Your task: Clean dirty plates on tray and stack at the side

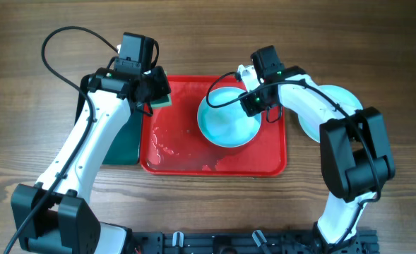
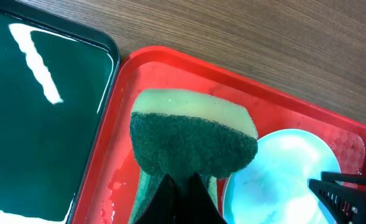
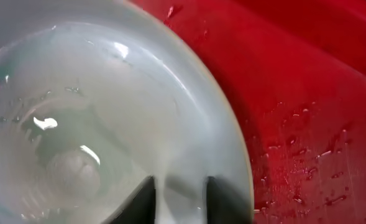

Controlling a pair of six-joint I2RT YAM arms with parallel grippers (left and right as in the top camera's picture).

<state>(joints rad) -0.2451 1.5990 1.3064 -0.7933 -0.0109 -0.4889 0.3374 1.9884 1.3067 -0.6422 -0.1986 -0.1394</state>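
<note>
Nearby — sponge [image 2: 192,143] btw grn tray [image 2: 40,124], aqua plate [image 2: 282,168].

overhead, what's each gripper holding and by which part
Left gripper pinches the scouring sponge by one edge; right gripper holds nothing, opening over the aqua plate near its rim.

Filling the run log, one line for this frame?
left gripper: shut on sponge, over red tray | right gripper: opening near aqua plate rim, above tray | second plate: right of tray

tray [image 1: 172,152] red | plate [image 1: 225,125] pale aqua | sponge [image 2: 192,140] dark green, yellow | table [image 1: 193,35] brown woodgrain
</note>
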